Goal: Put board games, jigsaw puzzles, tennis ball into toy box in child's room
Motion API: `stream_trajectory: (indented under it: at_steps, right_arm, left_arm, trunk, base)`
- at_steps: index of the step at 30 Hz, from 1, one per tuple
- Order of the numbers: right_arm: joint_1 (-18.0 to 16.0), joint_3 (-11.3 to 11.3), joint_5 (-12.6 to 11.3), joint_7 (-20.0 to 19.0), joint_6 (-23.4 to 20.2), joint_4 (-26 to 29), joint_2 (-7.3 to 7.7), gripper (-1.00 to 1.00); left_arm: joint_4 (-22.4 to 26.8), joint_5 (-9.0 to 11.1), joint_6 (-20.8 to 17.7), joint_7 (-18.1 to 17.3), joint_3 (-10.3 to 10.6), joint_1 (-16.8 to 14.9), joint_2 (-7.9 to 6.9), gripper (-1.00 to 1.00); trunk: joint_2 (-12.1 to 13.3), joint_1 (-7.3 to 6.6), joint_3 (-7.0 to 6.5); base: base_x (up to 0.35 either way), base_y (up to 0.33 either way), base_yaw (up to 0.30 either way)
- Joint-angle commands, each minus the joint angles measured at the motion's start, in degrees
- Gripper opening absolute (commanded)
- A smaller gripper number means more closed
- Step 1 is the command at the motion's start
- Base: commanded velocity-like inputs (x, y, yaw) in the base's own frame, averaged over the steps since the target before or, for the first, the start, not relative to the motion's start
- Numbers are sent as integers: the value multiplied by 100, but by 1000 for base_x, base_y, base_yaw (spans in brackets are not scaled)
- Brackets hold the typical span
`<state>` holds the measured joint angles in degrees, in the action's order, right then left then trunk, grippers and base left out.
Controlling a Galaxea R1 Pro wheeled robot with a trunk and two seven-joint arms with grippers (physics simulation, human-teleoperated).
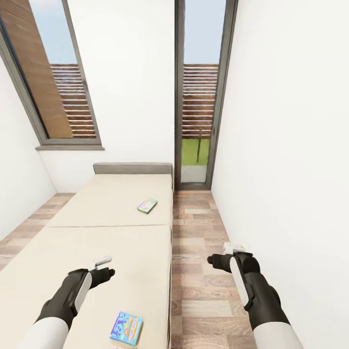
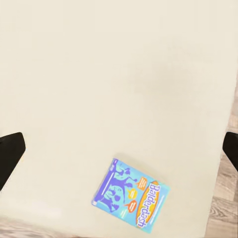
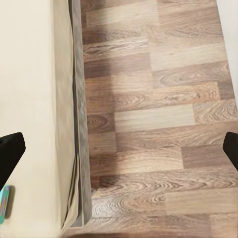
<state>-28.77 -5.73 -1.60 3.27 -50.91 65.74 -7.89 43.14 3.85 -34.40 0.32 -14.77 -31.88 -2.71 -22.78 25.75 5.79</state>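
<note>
With both grippers spread wide and empty, we hang the left gripper [image 1: 103, 266] over the bed [image 1: 97, 242], lining up the blue game [image 2: 131, 199].

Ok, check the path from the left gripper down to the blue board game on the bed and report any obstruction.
Nothing visible blocks it: the left gripper hangs over bare bed, open, and the blue board game lies flat and uncovered near the bed's edge.
</note>
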Motion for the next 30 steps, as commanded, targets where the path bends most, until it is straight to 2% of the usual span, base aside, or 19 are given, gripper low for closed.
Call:
stream_trajectory:
  at_steps: [1, 9, 19, 30]
  right_arm:
    - [-6, -8, -19, 28, -24, 5, -8, 100]
    - [-7, -7, -8, 32, -32, 1, -27, 100]
    - [-14, -7, -23, 33, -33, -1, -7, 100]
    - [-8, -6, -19, 33, -28, 12, -11, 100]
  left_arm:
    - [-3, 39, -8, 31, 3, -6, 8, 100]
    - [-122, 30, 183, 149, 78, -10, 45, 100]
    - [-146, 18, 272, 178, 477, -11, 52, 100]
    - [-148, 11, 282, 179, 543, -11, 46, 100]
  trunk:
    - [-14, 3, 23]
    - [-14, 3, 97]
    - [-14, 3, 190]
    - [-14, 3, 289]
  base:
    - [0, 0, 0]
    - [0, 0, 0]
    - [0, 0, 0]
    - [0, 0, 0]
